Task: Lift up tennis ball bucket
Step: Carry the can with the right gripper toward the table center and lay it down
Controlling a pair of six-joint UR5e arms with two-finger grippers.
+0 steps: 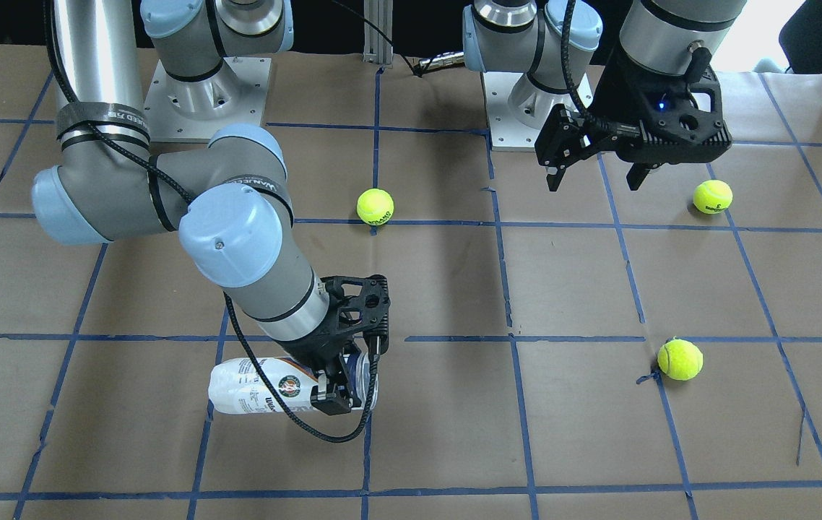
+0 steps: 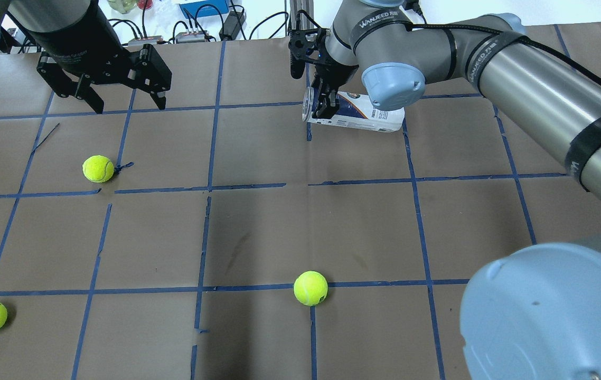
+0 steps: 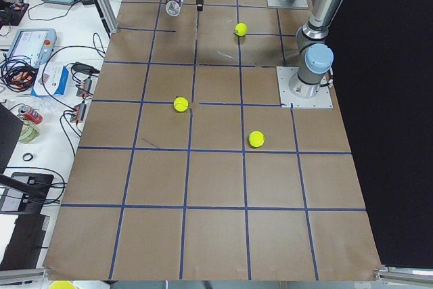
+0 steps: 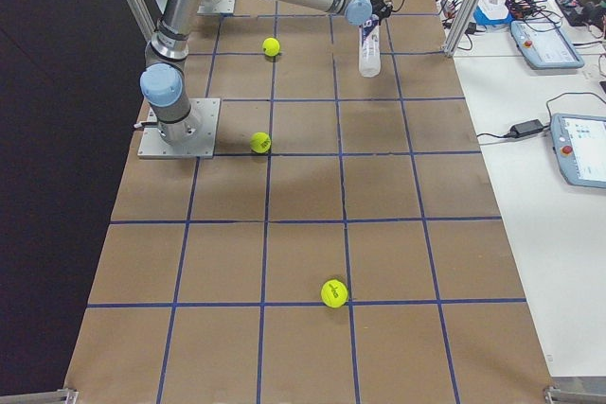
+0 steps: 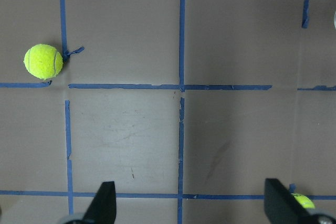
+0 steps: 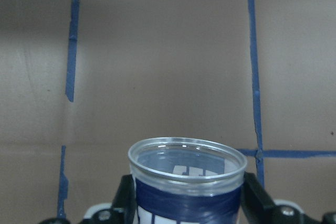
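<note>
Right tool (image 1: 333, 393) clamped on the tennis ball bucket (image 1: 252, 386) near its open mouth

The bucket is held on its side, far out from the robot, right of centre. The fingers (image 6: 255, 203) press either side of the clear rim. Whether it touches the worktop (image 2: 258, 232) I cannot tell. The left tool (image 2: 129, 105) hangs above the worktop, fingers wide apart, holding nothing; five tennis balls (image 2: 310, 288) lie well apart.

The clear can (image 1: 248, 388) with a white and dark blue label is held on its side, open and empty, near the far edge.
</note>
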